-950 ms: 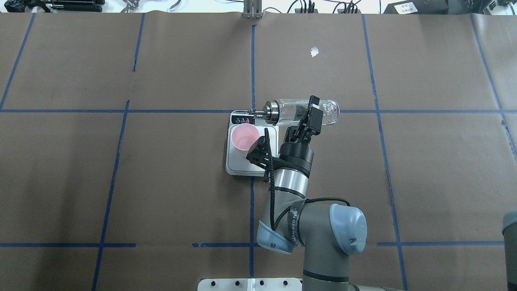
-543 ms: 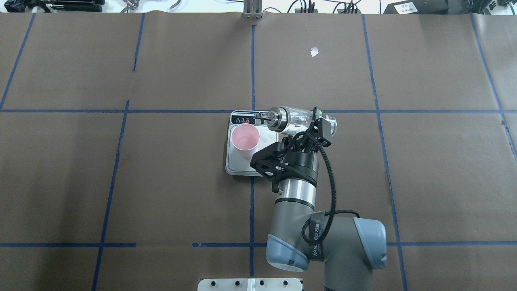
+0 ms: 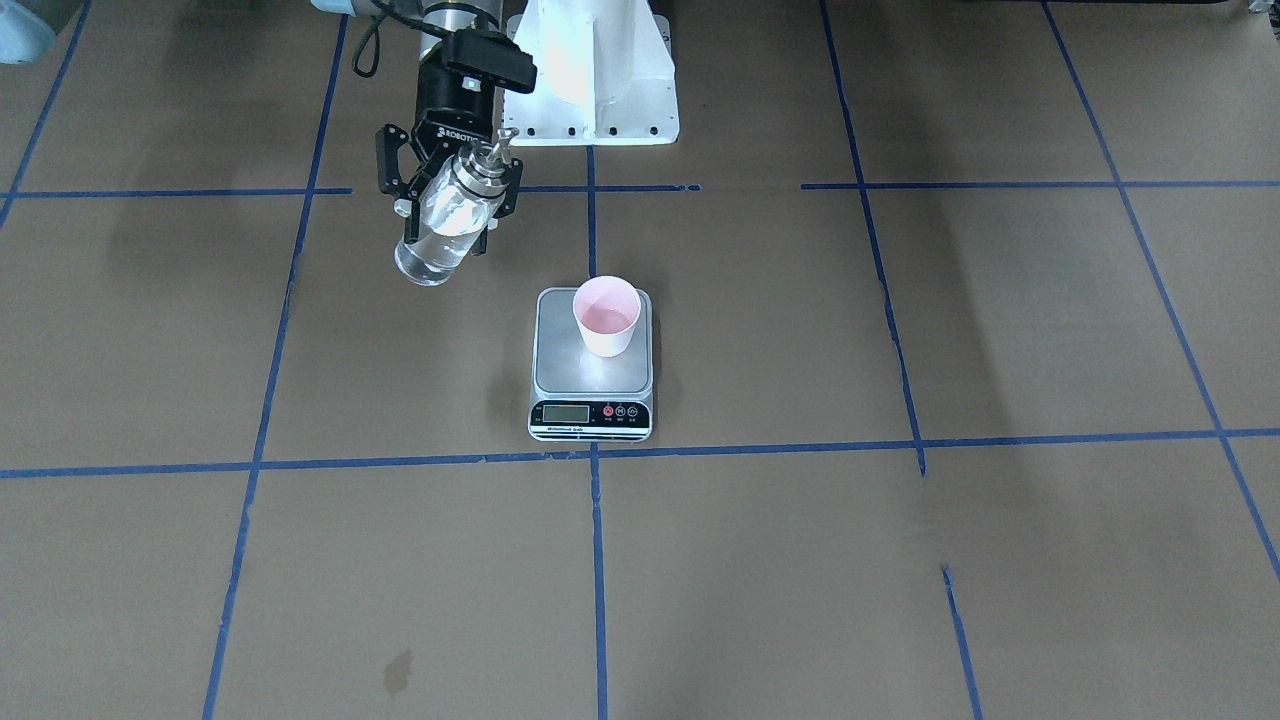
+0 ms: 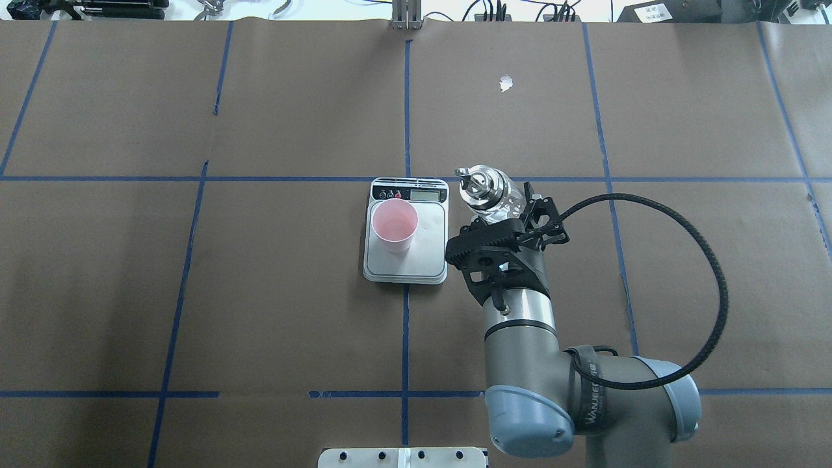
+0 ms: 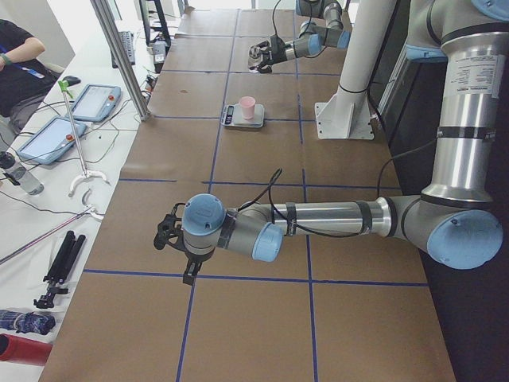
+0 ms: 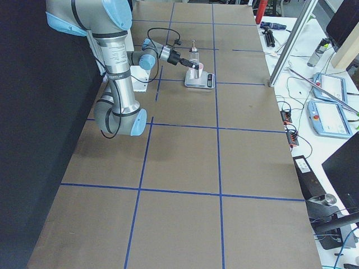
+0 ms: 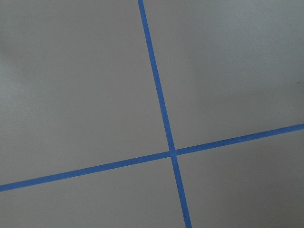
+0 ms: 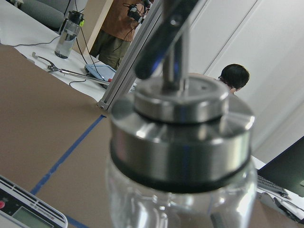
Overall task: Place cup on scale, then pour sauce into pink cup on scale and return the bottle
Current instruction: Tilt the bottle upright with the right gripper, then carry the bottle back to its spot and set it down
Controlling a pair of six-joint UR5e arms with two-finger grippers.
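The pink cup (image 4: 393, 224) stands upright on the scale (image 4: 430, 255), on the left half of its steel platform; it also shows in the front view (image 3: 606, 315) on the scale (image 3: 560, 362). My right gripper (image 4: 499, 209) is shut on the clear glass bottle (image 4: 482, 188), held off the table just right of the scale, nearly upright, spout up. Clear sauce (image 3: 432, 248) fills its lower part in the front view. The metal collar (image 8: 180, 137) fills the right wrist view. My left gripper (image 5: 169, 235) shows only in the left side view, far from the scale; I cannot tell its state.
A small white scrap (image 4: 506, 83) lies on the brown paper far behind the bottle. The robot's white base mount (image 3: 600, 70) stands at the near table edge. An operator (image 5: 17, 49) and tablets sit beyond the far edge. Blue tape lines cross the table.
The bottle has swung from lying sideways with its spout over the scale's panel to nearly upright. The right arm has carried it to the right, off the scale. The cup has not moved.
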